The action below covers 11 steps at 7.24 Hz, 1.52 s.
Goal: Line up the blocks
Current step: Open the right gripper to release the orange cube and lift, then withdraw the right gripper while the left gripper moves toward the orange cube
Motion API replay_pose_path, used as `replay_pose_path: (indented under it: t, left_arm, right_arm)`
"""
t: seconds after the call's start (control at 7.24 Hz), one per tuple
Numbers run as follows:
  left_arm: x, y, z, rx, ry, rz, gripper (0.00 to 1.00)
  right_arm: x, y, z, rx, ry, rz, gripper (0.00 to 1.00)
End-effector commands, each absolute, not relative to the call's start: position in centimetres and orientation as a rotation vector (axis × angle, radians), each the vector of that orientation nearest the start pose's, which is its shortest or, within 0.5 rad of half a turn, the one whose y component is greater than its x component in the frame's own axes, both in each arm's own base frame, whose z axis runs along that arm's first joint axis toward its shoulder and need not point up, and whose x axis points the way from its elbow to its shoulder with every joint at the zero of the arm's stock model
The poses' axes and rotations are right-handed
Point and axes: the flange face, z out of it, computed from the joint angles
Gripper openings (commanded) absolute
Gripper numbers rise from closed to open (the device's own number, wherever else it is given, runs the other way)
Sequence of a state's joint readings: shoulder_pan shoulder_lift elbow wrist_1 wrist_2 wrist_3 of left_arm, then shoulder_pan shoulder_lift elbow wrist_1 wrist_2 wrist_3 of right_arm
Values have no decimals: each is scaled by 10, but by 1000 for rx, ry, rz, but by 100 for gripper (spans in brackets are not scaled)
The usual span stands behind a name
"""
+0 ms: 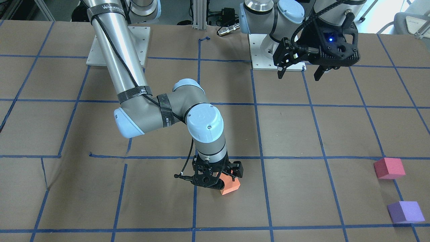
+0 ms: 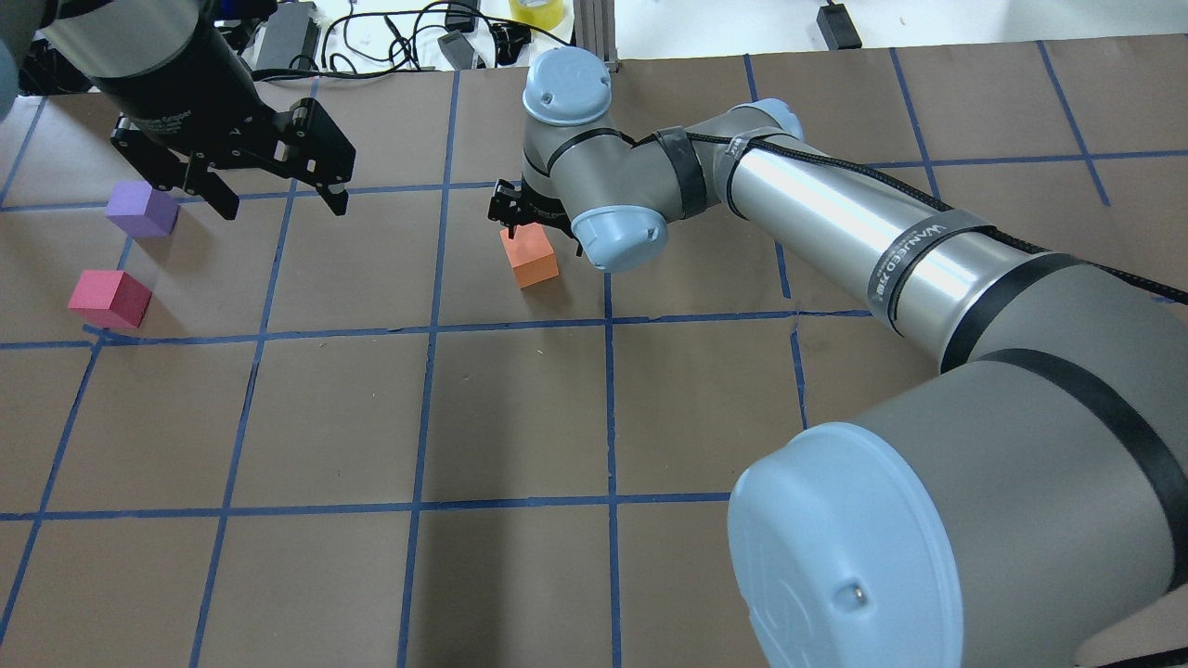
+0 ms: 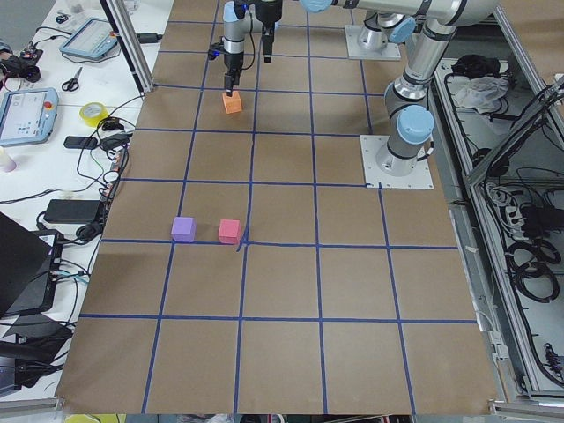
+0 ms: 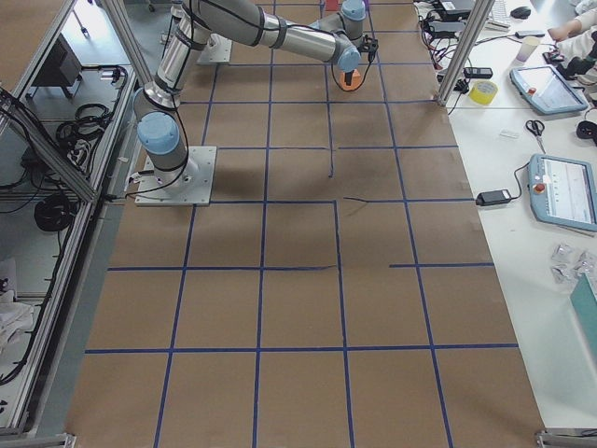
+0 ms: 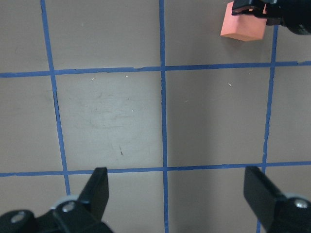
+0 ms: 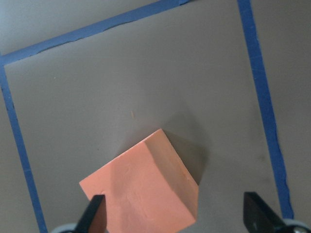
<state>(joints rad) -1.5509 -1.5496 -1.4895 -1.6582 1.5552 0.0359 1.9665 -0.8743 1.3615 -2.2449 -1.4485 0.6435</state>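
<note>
The orange block (image 1: pixel 231 187) lies on the brown table, rotated against the grid; it also shows in the overhead view (image 2: pixel 530 258). My right gripper (image 1: pixel 216 179) hangs right over it, open. In the right wrist view the orange block (image 6: pixel 146 194) sits between the two fingers (image 6: pixel 96 216), nearer the left one, not gripped. The red-pink block (image 2: pixel 109 299) and the purple block (image 2: pixel 141 209) lie side by side far to my left; both also show in the front-facing view, red-pink (image 1: pixel 389 168) and purple (image 1: pixel 404 211). My left gripper (image 2: pixel 278 197) is open and empty, raised high over bare table.
The table (image 2: pixel 520 417) is covered with brown paper marked with a blue tape grid. Cables, a tape roll (image 2: pixel 536 11) and devices lie beyond its far edge. My right arm's long link (image 2: pixel 835 223) stretches across the right half.
</note>
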Motion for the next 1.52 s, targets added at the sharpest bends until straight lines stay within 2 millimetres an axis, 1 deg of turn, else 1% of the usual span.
replay_pose_path:
  t: [0.0,0.14,0.28,0.41,0.55,0.69,0.83,0.97,1.1,1.24,1.38]
  left_arm:
    - [-125,-486,530,24,3159,-27,100]
    - [-125,-488,529,22,3159,-39,100]
    - [-125,-488,528,17,3159,-37,100]
    - [-125,-488,528,17,3159,-37,100]
    - [-126,-489,527,8,3162,-35,100]
    - [-126,-501,519,8,3162,-56,100]
    - [-124,-513,515,34,3139,-110,100]
    - [-124,-518,507,34,3137,-96,100]
    - [-123,-534,489,27,3141,-70,100]
    - [-123,-563,462,15,3143,-104,100]
    - [-122,-586,436,5,3147,-90,100]
  right_arm:
    - [418,-623,232,346,2913,-161,100]
    - [414,-628,241,353,2905,-183,100]
    - [396,-637,263,369,2890,-224,100]
    - [372,-641,286,404,2886,-237,100]
    - [350,-643,302,405,2897,-224,100]
    - [330,-642,319,242,2941,-226,100]
    - [305,-638,331,105,3014,-197,100]
    - [282,-627,354,42,3068,-206,100]
    - [257,-614,369,-12,3084,-175,100]
    - [225,-602,381,-14,3096,-133,100]
    - [195,-584,395,-63,3103,-101,100]
